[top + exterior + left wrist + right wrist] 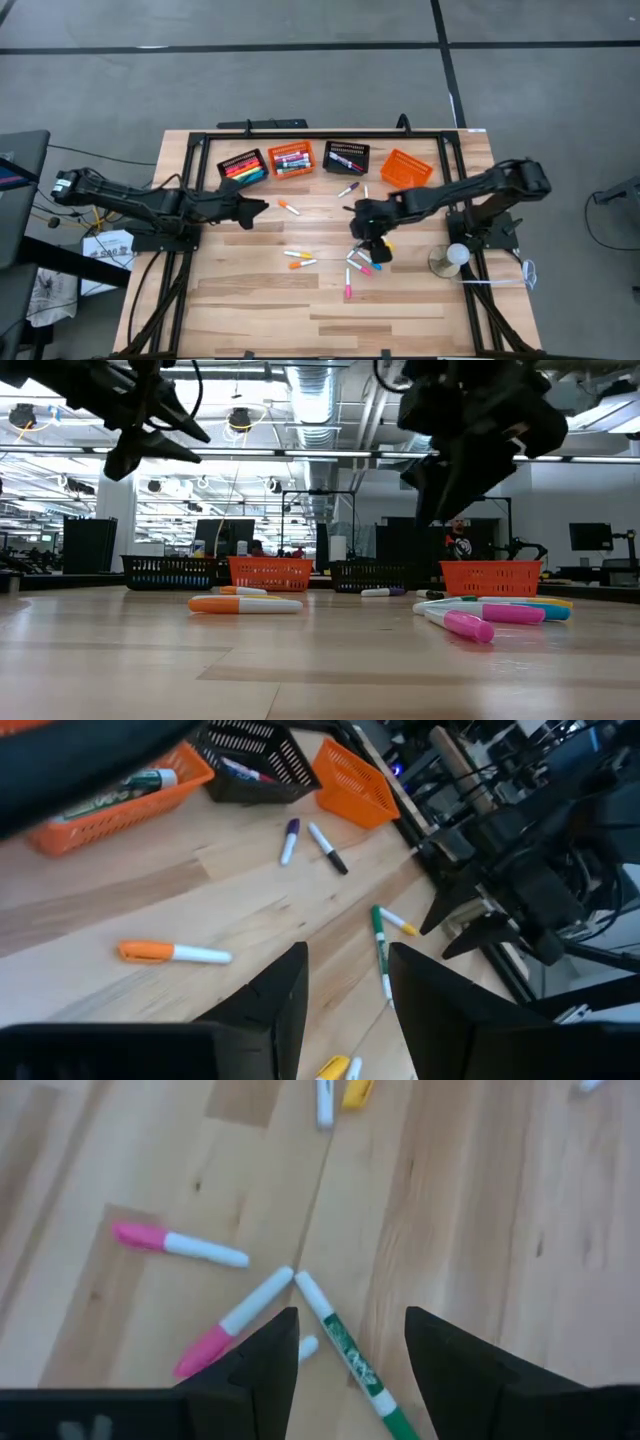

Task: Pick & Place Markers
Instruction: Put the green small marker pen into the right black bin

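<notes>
Several markers lie loose on the wooden table (250,310). An orange-capped marker (289,207) lies near the middle, and a cluster of markers (360,263) lies right of centre. My left gripper (262,208) hangs open above the table's left half, with nothing between its fingers (285,990). My right gripper (366,240) hangs open above the cluster, pointing steeply down. In the right wrist view a green-capped marker (350,1355) lies on the table below the gap between its fingers, beside two pink-capped markers (180,1244) (232,1326). Both grippers stand clear of the table in the low view.
Four small baskets stand in a row at the far edge: a black basket (243,166) and an orange basket (291,158) with markers in them, another black basket (347,156), and an orange basket (406,168) tilted at the right. A round white thing (456,255) sits near the right arm's base.
</notes>
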`<state>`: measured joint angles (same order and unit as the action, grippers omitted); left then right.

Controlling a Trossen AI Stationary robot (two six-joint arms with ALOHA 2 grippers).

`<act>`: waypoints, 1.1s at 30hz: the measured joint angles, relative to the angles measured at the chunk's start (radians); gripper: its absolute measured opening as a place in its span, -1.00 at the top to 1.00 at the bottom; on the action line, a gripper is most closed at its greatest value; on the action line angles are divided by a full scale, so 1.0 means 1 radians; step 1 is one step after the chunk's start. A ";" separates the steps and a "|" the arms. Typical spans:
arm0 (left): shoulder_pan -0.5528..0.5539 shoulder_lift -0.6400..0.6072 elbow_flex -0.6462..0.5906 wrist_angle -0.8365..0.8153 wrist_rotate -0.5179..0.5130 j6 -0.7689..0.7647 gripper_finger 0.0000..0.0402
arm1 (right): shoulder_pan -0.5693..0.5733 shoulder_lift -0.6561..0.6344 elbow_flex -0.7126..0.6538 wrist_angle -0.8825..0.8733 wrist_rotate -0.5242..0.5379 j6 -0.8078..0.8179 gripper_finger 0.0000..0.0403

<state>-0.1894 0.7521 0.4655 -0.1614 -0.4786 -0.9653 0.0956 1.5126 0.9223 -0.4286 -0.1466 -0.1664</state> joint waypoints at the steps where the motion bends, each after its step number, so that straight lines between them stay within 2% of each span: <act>1: 0.000 0.000 -0.005 0.002 0.000 0.000 0.31 | 0.000 0.017 0.013 -0.018 0.000 0.000 0.14; 9: 0.000 0.008 -0.014 0.016 0.000 0.043 0.31 | -0.014 0.139 0.081 -0.164 0.020 -0.066 0.06; 18: 0.000 0.007 -0.014 0.014 0.000 0.069 0.31 | -0.042 0.222 0.086 -0.178 0.025 -0.165 -0.01; 28: 0.001 0.007 -0.014 0.014 0.000 0.101 0.31 | -0.039 0.319 0.092 -0.175 0.101 -0.209 0.05; 33: 0.002 0.007 -0.014 0.014 0.000 0.105 0.31 | -0.039 0.330 0.092 -0.178 0.110 -0.204 0.19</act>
<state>-0.1879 0.7589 0.4515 -0.1474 -0.4786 -0.8605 0.0563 1.8423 1.0145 -0.6063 -0.0364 -0.3700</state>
